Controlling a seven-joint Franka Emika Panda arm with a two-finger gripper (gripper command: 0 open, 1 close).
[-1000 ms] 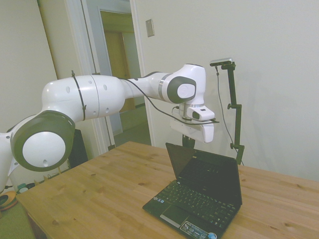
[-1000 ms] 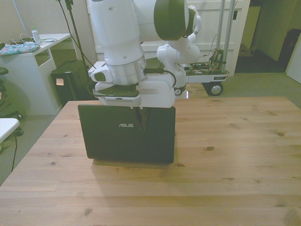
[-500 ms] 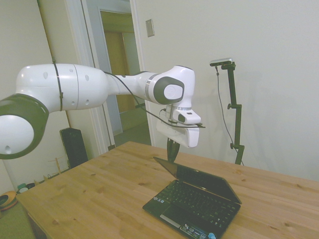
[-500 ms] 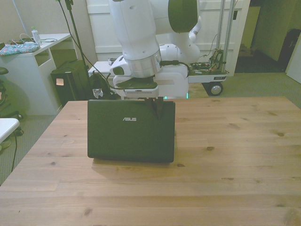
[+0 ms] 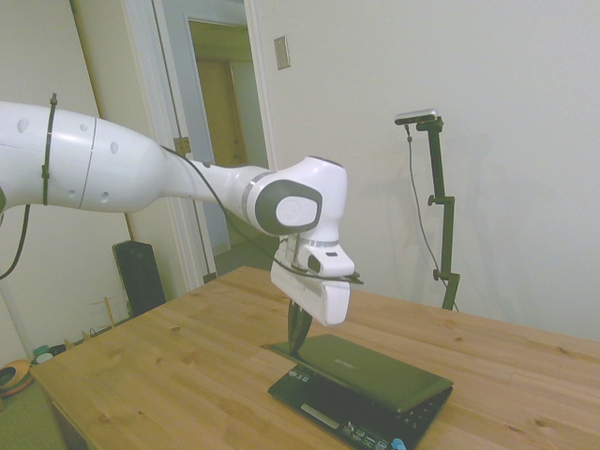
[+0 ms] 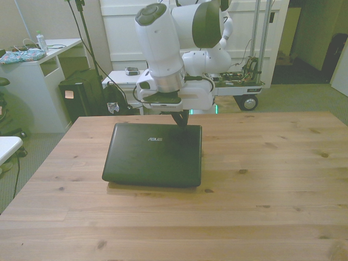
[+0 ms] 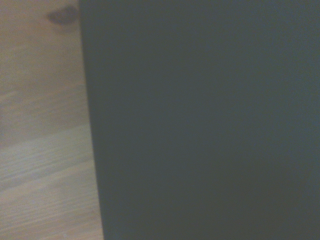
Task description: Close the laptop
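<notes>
The laptop point(image 5: 370, 370) is a small black netbook on the wooden table point(image 5: 169, 366). Its matte lid is folded down almost flat, with a narrow gap left above the sticker-lined palm rest. In the front view the laptop point(image 6: 155, 155) shows its silver logo facing up. My gripper point(image 5: 296, 345) points down at a slight tilt, fingers shut together, with the tips resting on the lid near its free edge. From the front, the gripper point(image 6: 181, 120) meets the lid's far edge, right of the logo. The wrist view is filled by the laptop point(image 7: 200, 120) lid, blurred, beside bare table point(image 7: 40, 160).
Behind the table stand a white desk point(image 6: 38, 60) at the front view's left, a black bin point(image 6: 81, 92) and a wheeled cart point(image 6: 239, 81). An open doorway point(image 5: 220, 112) shows in the side view. Bare wood lies around the laptop on all sides.
The lid has swung down from upright to nearly flat over the keyboard. The gripper has moved down and along with the lid's top edge, pushing it.
</notes>
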